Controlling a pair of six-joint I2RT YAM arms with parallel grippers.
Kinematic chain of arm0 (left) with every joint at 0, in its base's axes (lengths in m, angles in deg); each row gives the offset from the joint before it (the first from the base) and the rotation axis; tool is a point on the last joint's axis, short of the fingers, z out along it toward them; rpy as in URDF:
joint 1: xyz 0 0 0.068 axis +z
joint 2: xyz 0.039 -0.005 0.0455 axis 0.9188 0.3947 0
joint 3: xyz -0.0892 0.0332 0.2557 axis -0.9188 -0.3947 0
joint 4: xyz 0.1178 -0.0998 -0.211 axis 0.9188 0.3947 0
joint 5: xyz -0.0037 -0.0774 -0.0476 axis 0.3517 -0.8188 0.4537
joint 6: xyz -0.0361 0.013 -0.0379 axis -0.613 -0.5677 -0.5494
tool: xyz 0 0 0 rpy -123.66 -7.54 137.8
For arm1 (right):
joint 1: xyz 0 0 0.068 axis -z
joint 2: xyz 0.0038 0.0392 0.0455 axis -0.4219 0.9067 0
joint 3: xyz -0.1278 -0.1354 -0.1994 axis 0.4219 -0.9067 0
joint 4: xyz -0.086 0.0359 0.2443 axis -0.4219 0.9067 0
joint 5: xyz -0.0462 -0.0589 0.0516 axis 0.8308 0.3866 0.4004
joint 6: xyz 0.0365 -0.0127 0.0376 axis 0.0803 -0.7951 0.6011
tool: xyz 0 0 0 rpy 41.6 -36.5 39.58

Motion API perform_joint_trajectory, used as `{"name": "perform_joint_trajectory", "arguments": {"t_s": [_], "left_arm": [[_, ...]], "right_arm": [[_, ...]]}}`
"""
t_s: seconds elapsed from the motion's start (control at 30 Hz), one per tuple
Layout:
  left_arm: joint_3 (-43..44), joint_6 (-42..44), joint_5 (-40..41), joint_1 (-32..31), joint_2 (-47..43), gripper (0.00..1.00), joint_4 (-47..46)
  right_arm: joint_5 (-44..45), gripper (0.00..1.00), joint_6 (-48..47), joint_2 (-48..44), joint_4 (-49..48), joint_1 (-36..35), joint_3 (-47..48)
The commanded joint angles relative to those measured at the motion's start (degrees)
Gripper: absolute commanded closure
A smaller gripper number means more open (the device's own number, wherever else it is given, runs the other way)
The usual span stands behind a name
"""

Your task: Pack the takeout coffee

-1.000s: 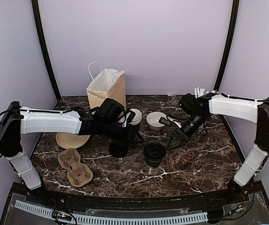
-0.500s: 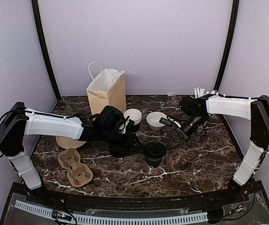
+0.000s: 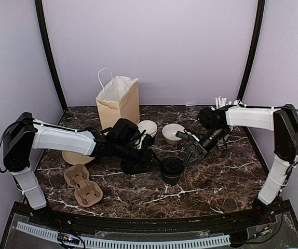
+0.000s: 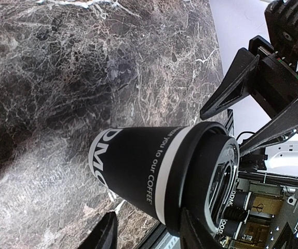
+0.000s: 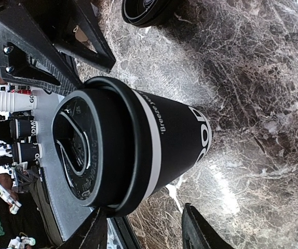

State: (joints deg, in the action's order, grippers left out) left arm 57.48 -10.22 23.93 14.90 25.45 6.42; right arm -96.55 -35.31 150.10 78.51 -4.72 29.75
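Observation:
A black takeout coffee cup (image 3: 171,170) with white lettering and a black dome lid stands upright mid-table. It fills the left wrist view (image 4: 154,174) and the right wrist view (image 5: 138,140). My left gripper (image 3: 150,158) is open, low at the cup's left side, and its fingertips (image 4: 109,231) are at the rim of the cup's lid. My right gripper (image 3: 190,154) is open just right of the cup, with its fingertips (image 5: 193,228) at its rim. A second black round thing (image 3: 130,167) (image 5: 149,10), cup or lid, sits under my left wrist.
A brown paper bag (image 3: 119,98) stands at the back left. A pulp cup carrier (image 3: 84,185) and a tan disc (image 3: 78,156) lie front left. A white cup (image 3: 148,126) and a low white bowl (image 3: 172,133) sit behind the coffee. A cup of straws (image 3: 221,101) stands back right.
My left gripper has dropped lower and moved right, up to the lidded cup. My right gripper has drawn in slightly towards the cup. The cup has not moved.

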Motion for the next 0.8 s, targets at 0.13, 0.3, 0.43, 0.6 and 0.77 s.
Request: {"name": "perform_joint_trajectory", "arguments": {"t_s": [0.13, 0.3, 0.43, 0.6, 0.77], "left_arm": [[-1.5, -0.2, -0.8, -0.4, 2.1, 0.58, 0.8], [-3.9, 0.4, 1.1, -0.5, 3.5, 0.63, 4.3], [-6.4, 2.0, 5.8, -0.6, 3.6, 0.67, 7.9], [-5.2, 3.2, 8.0, -1.8, 3.4, 0.68, 8.8], [0.1, 6.9, 10.7, -3.5, 1.6, 0.68, 11.4]], "right_arm": [[0.2, 0.52, 1.4, 3.1, -1.2, 0.1, 1.2], [10.3, 0.53, 6.5, 5.4, -4.7, 0.0, -2.0], [17.9, 0.55, 7.1, 7.5, -4.9, 0.0, -2.5], [21.3, 0.56, 7.4, 6.9, -5.4, -0.1, -1.8], [14.8, 0.54, 3.3, 2.8, -2.0, 0.0, 2.2]]}}
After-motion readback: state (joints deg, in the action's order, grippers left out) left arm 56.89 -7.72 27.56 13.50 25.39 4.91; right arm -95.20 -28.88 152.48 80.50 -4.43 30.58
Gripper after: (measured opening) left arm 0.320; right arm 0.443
